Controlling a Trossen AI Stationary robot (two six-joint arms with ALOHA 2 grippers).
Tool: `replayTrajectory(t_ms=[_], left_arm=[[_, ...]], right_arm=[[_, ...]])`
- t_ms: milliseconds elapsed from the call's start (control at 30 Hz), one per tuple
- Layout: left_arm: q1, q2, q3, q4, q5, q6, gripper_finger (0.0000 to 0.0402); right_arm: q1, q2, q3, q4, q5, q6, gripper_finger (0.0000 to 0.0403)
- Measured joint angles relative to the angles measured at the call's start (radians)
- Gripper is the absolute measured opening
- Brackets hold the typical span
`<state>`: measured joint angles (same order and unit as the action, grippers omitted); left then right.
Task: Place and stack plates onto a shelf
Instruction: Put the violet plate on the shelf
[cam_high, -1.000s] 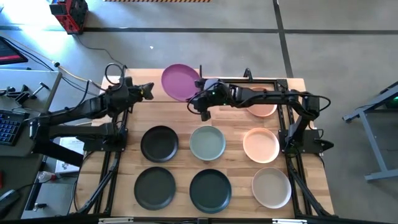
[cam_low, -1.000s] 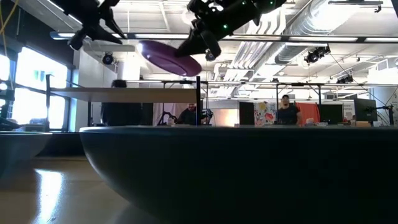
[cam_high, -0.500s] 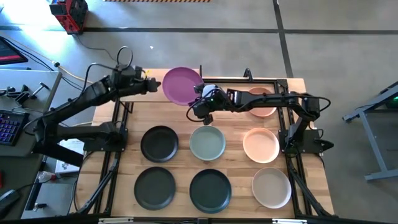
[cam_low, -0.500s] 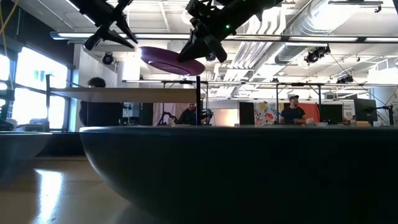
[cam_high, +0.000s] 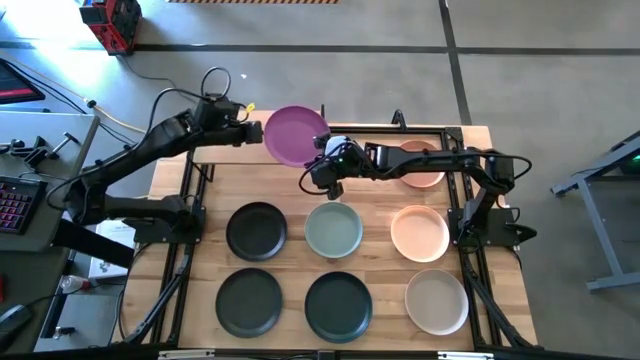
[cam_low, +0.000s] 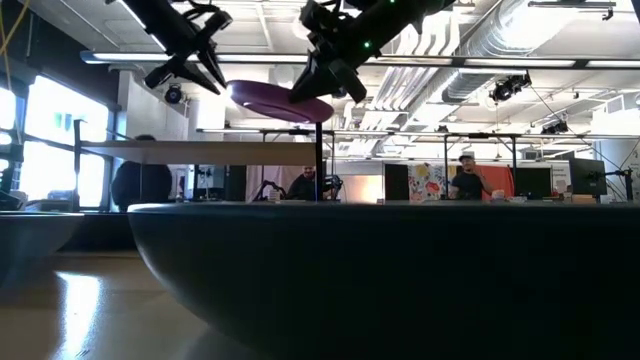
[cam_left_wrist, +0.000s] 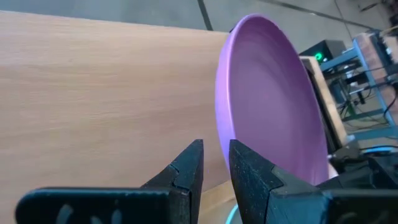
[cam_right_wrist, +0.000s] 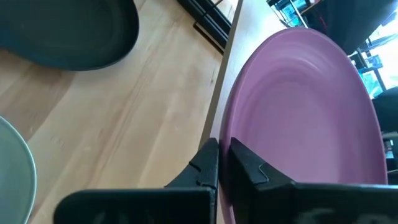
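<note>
Right end effector (cam_high: 322, 172) grasps one purple plate (cam_high: 295, 135); left end effector (cam_high: 254, 133) released; seven plates on tabletop (cam_high: 385, 262).

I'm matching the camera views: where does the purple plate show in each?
High view: purple plate, top centre.
Low view, upper middle, above the shelf.
Left wrist view, centre-right.
Right wrist view, right half.
Shared landmark: right gripper pinching its rim.

High view straight down; low view level at tabletop; wrist views close; all share purple plate (cam_high: 295, 135).
</note>
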<state>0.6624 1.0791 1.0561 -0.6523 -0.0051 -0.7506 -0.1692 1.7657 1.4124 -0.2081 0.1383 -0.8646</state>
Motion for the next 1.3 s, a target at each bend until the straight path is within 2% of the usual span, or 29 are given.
replayTrajectory(t_ms=[333,800,1300], left_arm=[[0.018,0.014,0.000,0.026,-0.008,0.012,0.0064],[0.037,0.059,0.000,0.039,0.087,0.012,0.0064],[0.037,0.113,0.000,0.097,0.101,0.027,0.0064]], right_arm=[[-0.001,0.000,0.000,-0.060,0.055,0.000,0.0000],[-0.001,0.000,0.000,-0.056,0.049,0.000,0.0000],[0.000,0.000,0.000,-0.021,0.049,0.000,0.0000]])
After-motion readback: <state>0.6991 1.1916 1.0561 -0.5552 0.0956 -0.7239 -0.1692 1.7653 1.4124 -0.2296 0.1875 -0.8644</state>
